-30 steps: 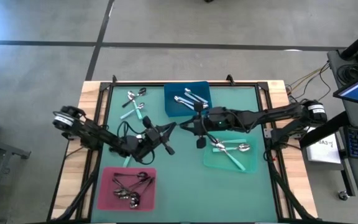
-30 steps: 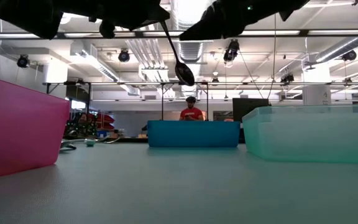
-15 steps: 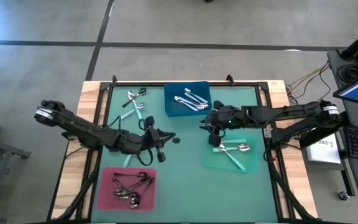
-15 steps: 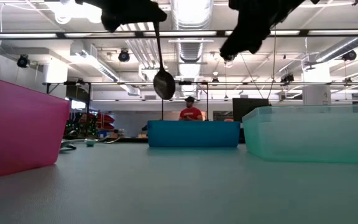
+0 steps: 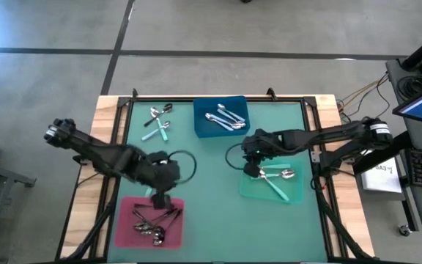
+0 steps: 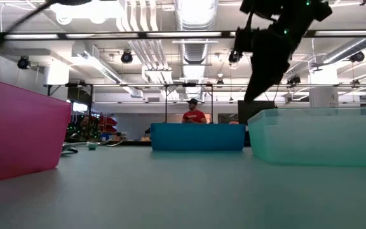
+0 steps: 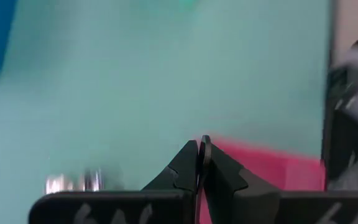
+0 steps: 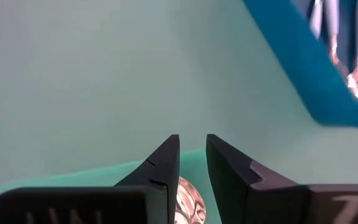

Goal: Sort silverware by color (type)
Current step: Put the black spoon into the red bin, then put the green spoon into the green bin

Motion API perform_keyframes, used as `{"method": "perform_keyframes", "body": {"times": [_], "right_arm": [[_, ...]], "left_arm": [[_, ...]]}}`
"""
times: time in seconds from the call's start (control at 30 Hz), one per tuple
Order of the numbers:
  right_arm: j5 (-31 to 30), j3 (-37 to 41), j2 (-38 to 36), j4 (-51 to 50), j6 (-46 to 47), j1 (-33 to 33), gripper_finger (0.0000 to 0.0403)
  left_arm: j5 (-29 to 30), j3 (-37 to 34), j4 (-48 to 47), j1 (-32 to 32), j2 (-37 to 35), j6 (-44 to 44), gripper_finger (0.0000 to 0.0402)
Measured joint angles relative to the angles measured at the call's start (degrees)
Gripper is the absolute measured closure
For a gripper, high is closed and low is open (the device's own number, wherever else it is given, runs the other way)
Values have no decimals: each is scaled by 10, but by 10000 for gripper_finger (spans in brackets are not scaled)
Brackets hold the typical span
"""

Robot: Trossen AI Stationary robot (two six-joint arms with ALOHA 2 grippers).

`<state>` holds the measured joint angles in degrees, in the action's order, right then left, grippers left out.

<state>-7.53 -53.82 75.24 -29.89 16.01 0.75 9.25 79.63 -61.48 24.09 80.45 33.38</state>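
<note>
My left gripper (image 5: 159,202) (image 7: 201,143) hangs over the far edge of the pink tray (image 5: 130,224), pointing down, its fingers shut. A dark spoon is held between them. Dark-handled spoons (image 5: 152,220) lie in that tray. My right gripper (image 5: 250,173) (image 8: 192,140) hovers above the far-left corner of the light teal tray (image 5: 293,192), fingers slightly apart and holding nothing. Below it lie teal-handled spoons (image 5: 273,178), one with its shiny bowl (image 8: 185,202) under the fingers. Silver spoons (image 5: 223,117) lie in the blue tray (image 5: 201,125).
A few loose spoons (image 5: 158,121) lie on the green mat at the far left. A teal-handled one (image 5: 150,191) is partly under my left arm. The mat's middle (image 5: 211,183) between the trays is bare. A black cable (image 5: 185,165) loops beside my left wrist.
My left gripper, with a dark spoon hanging below it, has swung from the table's middle toward the near edge and tipped down over the pink tray. The spoon is now at the low view's upper left edge. My right gripper has moved from the blue tray toward the teal tray and sunk.
</note>
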Motion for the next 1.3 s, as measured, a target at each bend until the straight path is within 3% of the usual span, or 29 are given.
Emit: {"method": "perform_keyframes", "body": {"times": [0.2,0.43,0.63,0.77,0.93,1.07,1.3], "right_arm": [[0,2,46,2,-4,0,335],[0,-2,58,2,-10,0,335],[0,-3,48,2,-10,0,335],[0,-3,46,2,-10,0,335],[0,-3,42,2,-10,0,335],[0,-3,37,2,-10,0,335],[0,-3,37,1,-10,0,335]], "left_arm": [[-18,-36,-106,71,30,148,402],[-114,-136,12,102,35,236,402],[-119,-175,68,104,36,281,400],[-117,-175,70,104,36,268,374],[-92,-174,70,104,33,239,320],[-22,-166,55,104,31,206,285],[72,-162,-42,98,23,239,275]]}}
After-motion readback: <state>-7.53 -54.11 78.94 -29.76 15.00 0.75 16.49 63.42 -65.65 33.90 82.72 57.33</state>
